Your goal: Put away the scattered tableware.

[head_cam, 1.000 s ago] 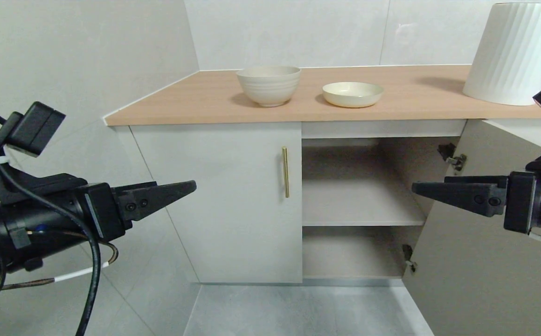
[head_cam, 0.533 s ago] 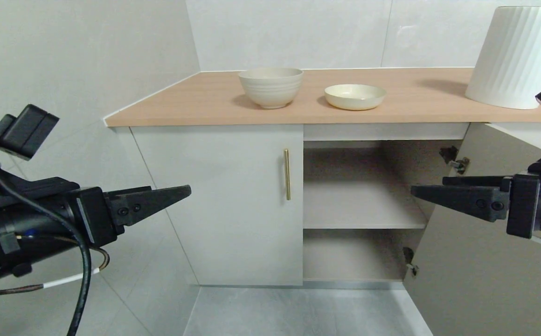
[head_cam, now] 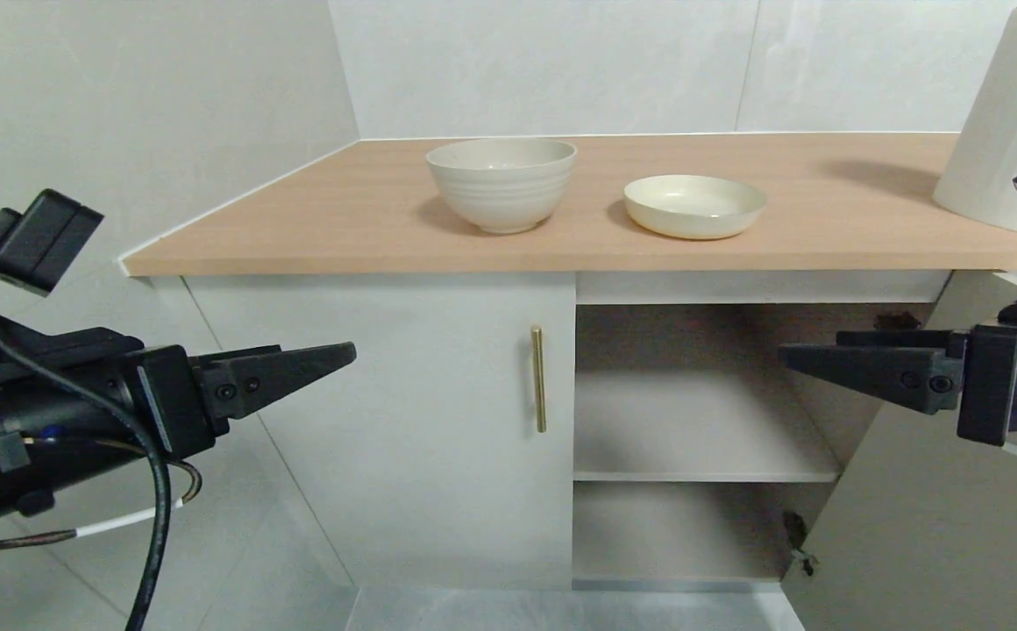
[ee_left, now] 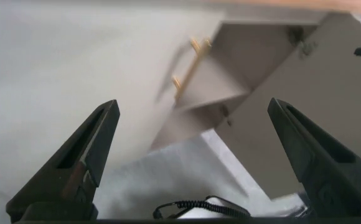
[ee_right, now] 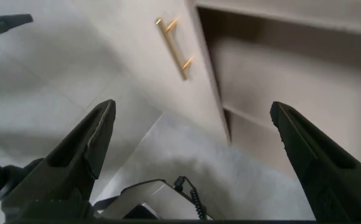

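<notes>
— What differs from a second ago?
— The whole head view has shifted. The cupboard and the surface [head_cam: 298, 228] fill more of it, so the camera has come nearer. The tableware keeps its place on the wood. The left claw [head_cam: 346, 355] sits where it did, in front of the closed door [head_cam: 403, 421], with its fingers spread apart and empty.
— Where is the tableware?
— The bowl [head_cam: 501, 184] stands upright on the surface above that door. The shallow dish [head_cam: 694, 204] lies near it on its right, not touching, above the open compartment. The shelf [head_cam: 693, 429] inside looks like the likely home for both.
— And the other arm?
— The right claw [head_cam: 785, 355] is level with that opening, also spread apart and holding nothing.
— What does this mean for the job?
— The robot is probably closing in to bring both pieces within reach. No grasp has begun.
— Is there any writing?
— None can be read. The bowl, the dish and the white ribbed vessel [head_cam: 1008, 131] at far right are plain.
</notes>
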